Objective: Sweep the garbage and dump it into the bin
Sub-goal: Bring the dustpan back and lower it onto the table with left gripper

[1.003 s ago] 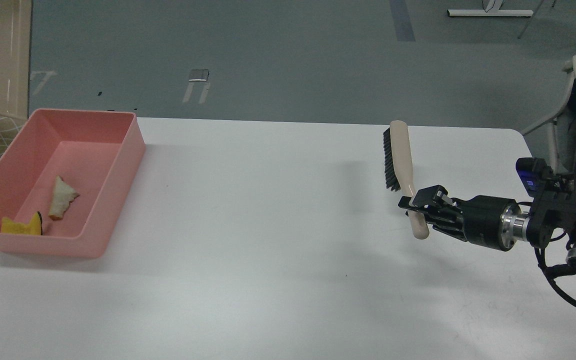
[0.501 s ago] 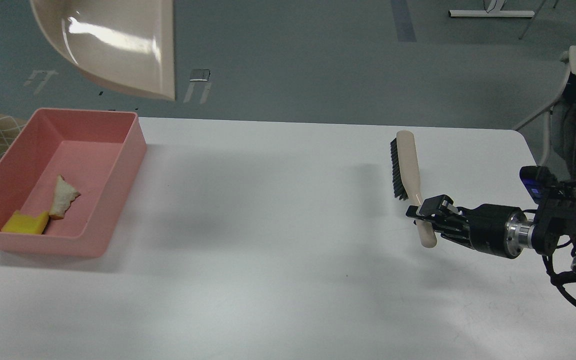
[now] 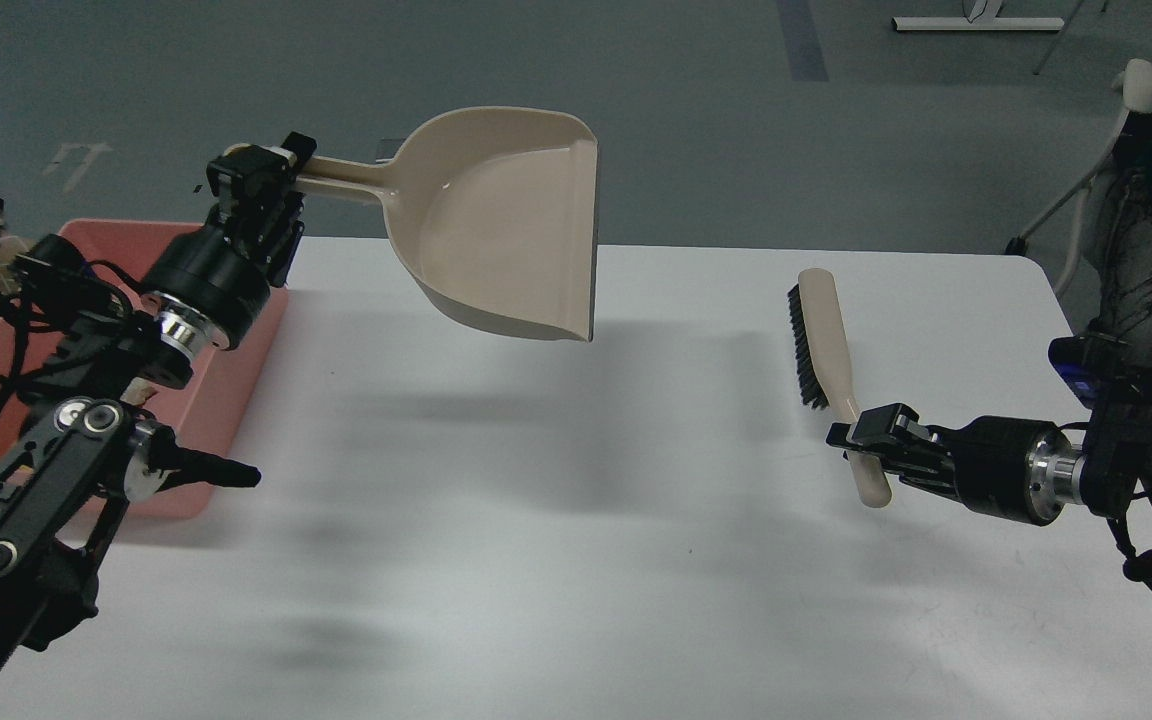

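Pink bin (image 3: 236,365) at frame left on the white bench (image 3: 576,520), mostly hidden behind the left arm; its contents aren't visible. Left end effector (image 3: 271,175) clamped on the beige dustpan (image 3: 506,235) handle, pan raised at upper centre. Right end effector (image 3: 861,440) grips the brush (image 3: 826,345) handle, bristles facing left, at frame right.
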Motion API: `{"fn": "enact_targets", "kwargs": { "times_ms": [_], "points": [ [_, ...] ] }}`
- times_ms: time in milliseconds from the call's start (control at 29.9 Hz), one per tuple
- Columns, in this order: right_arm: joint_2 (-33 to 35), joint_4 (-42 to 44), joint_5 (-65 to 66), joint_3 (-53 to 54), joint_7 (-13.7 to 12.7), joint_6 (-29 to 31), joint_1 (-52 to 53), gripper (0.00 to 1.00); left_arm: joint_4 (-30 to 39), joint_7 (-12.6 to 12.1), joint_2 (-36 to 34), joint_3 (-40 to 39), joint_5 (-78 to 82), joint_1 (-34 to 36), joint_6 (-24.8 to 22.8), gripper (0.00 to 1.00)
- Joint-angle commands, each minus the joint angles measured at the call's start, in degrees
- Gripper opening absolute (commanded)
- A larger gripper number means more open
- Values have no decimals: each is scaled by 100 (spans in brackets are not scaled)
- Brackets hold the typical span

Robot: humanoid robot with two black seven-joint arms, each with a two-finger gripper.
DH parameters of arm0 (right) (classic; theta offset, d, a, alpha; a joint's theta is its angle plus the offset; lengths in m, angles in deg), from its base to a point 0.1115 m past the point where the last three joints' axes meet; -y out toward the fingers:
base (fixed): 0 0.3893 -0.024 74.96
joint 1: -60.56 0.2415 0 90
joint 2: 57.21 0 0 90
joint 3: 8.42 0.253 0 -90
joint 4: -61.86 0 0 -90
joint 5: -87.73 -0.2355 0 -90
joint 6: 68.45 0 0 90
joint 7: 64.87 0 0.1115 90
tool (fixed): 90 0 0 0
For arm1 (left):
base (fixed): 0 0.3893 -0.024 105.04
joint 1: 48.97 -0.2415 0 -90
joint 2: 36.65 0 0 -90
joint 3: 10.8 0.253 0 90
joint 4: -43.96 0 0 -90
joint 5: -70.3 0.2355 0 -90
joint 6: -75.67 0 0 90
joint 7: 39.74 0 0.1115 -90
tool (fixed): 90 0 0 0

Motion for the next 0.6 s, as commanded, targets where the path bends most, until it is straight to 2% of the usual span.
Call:
{"fn": "enact_targets", "kwargs": {
  "times_ms": [0, 100, 134, 201, 301, 568],
  "points": [
    [29, -17, -13, -3, 126, 29, -87, 2, -368, 349, 285, 410, 389, -136, 342, 0],
    [65, -17, -22, 6, 153, 65, -132, 2, -659, 560, 383, 780, 486, -146, 703, 0],
    [91, -17, -22, 6, 170, 56, -149, 2, -833, 769, 365, 1007, 513, -146, 852, 0],
    [100, -8, -22, 15, 179, 56, -149, 2, -1062, 1025, 365, 1376, 548, -137, 1107, 0],
    [100, -17, -22, 41, 179, 56, -149, 2, -1134, 1088, 391, 1598, 548, -146, 1310, 0],
    [91, -17, -22, 41, 223, 65, -158, 2, -1256, 1105, 663, 1677, 548, -181, 1337, 0]
  ]
}}
